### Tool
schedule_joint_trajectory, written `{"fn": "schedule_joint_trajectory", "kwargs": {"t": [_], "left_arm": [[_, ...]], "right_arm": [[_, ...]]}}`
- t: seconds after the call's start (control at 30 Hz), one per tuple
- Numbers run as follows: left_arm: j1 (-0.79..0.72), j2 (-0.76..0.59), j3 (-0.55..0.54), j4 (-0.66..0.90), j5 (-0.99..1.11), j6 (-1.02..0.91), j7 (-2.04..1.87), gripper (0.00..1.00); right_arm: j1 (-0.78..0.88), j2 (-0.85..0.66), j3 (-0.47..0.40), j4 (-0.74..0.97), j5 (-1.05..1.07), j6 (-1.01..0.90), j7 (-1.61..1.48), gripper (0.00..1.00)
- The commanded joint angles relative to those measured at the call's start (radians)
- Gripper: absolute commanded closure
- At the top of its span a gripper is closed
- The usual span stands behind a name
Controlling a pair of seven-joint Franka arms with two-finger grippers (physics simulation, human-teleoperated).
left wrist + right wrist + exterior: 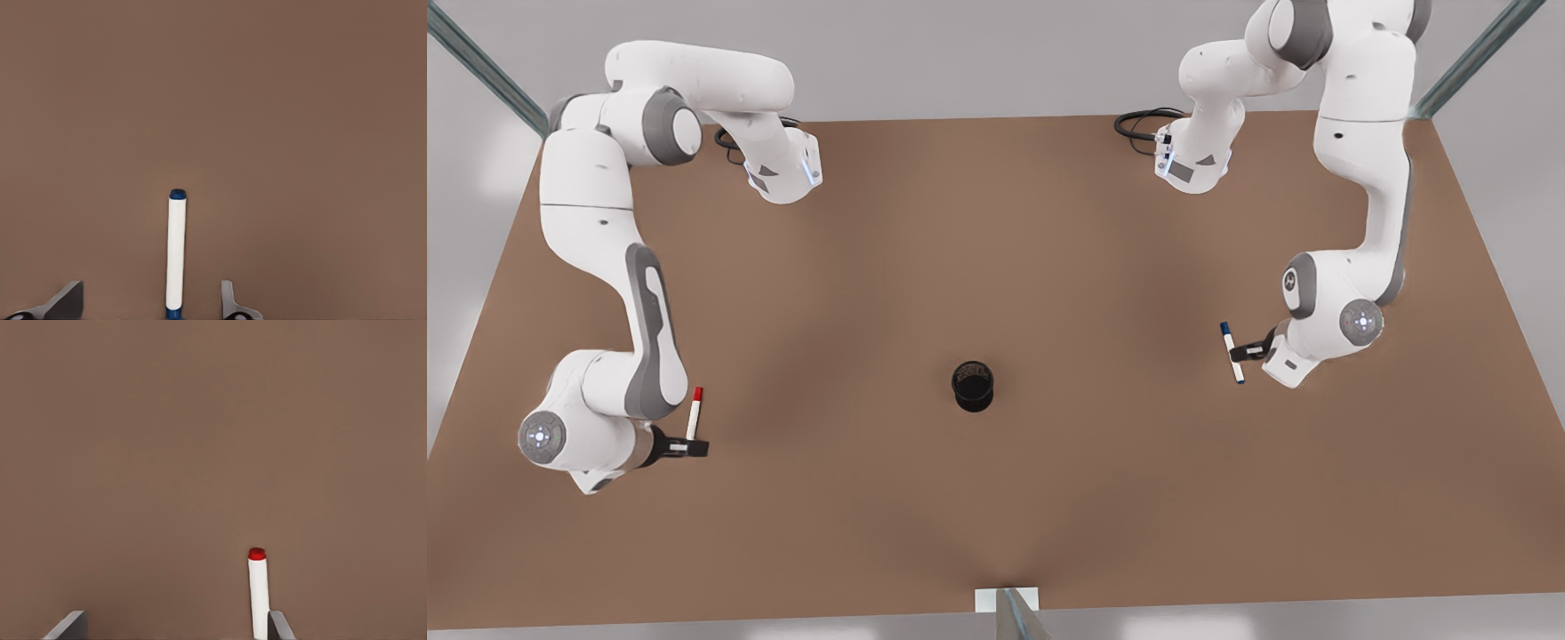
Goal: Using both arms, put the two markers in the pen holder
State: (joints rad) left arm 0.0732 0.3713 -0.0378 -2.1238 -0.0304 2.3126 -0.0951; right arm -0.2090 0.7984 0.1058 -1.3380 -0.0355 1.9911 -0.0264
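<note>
Table (996,222): wide brown top, both arms reaching in over it from the far edge, one on each side.
Left arm: that's the one on the front view's right, because its wrist camera looks down on the blue marker.
Right arm: on the front view's left, wrist camera over the red marker.
Pen holder (972,386): black mesh cup standing upright mid-table, well apart from both arms, and nothing looks to be inside it.
Left gripper (1247,352): down at the blue marker (1232,353), fingers either side of the barrel; in the wrist view the fingers (230,303) stand apart with clear gaps around the blue marker (176,252), so not clamped yet.
Right gripper (692,446): down at the lower end of the red marker (695,412); in its wrist view the red marker (258,593) sits right against one finger (279,625), the other well off, jaws spread.
Progress: early going, I'd say. Both markers lined up for a grasp, neither looks gripped, none delivered.
Left to do: close on each, lift, carry to the cup, drop in end-first.
</note>
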Motion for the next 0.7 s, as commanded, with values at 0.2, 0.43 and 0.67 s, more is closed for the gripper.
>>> {"fn": "schedule_joint_trajectory", "kwargs": {"t": [0.2,0.43,0.67], "left_arm": [[-0.007,0.043,-0.001,-0.117,-0.006,0.521,-0.023,0.03],[-0.007,0.07,-0.001,-0.123,-0.006,0.524,-0.018,0.36],[-0.009,0.092,-0.001,-0.12,-0.005,0.525,-0.018,0.47]], "right_arm": [[-0.092,0.001,0.009,-0.122,-0.06,0.118,-0.247,0.0],[-0.058,-0.05,0.011,-0.237,-0.167,0.222,-0.184,0.09],[-0.061,-0.031,0.012,-0.262,-0.161,0.255,-0.171,0.2]]}}
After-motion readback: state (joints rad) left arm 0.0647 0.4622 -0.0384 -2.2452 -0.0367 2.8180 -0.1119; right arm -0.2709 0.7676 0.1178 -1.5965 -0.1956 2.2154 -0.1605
